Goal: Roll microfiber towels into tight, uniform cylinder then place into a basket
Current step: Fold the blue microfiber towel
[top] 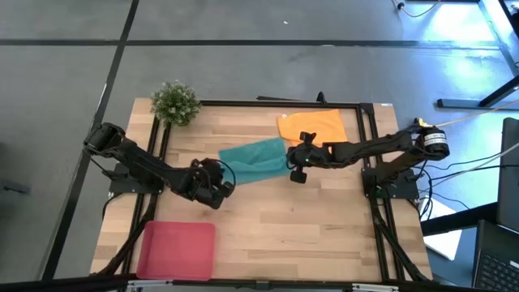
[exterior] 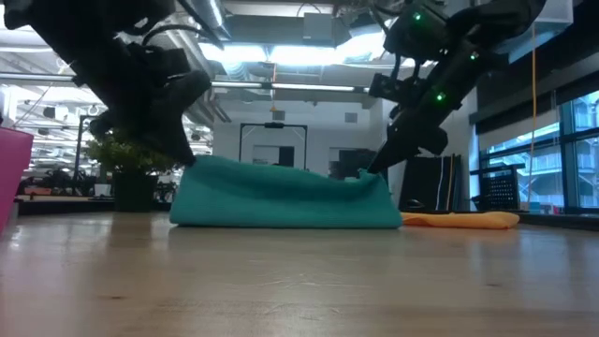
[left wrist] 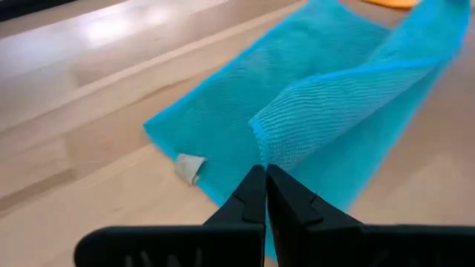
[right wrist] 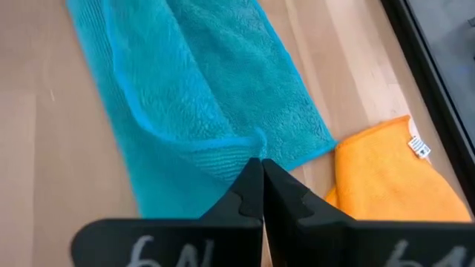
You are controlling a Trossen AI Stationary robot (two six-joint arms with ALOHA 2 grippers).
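teal microfiber towel (top: 255, 158): soft, floppy, light, so best grabbed by the edges | left gripper (left wrist: 264, 178) and right gripper (right wrist: 261, 169) each pinching a lifted fold | flat orange towel (top: 312, 126) untouched

Teal towel (top: 255, 158), orange towel (top: 312, 126), red-pink basket (top: 177, 250), green plant (top: 175, 102).

A robotics lab or industrial test space. A pale wooden table (top: 268, 219) framed in black metal rails stands on a grey concrete floor (top: 243, 65) marked with dark tape lines. Loose cables (top: 466, 174) trail beside it. The level view shows exposed ceiling ducts with strip lights (exterior: 281, 51), tall glass windows (exterior: 538, 159) and open black metal frames (exterior: 271, 140) behind.
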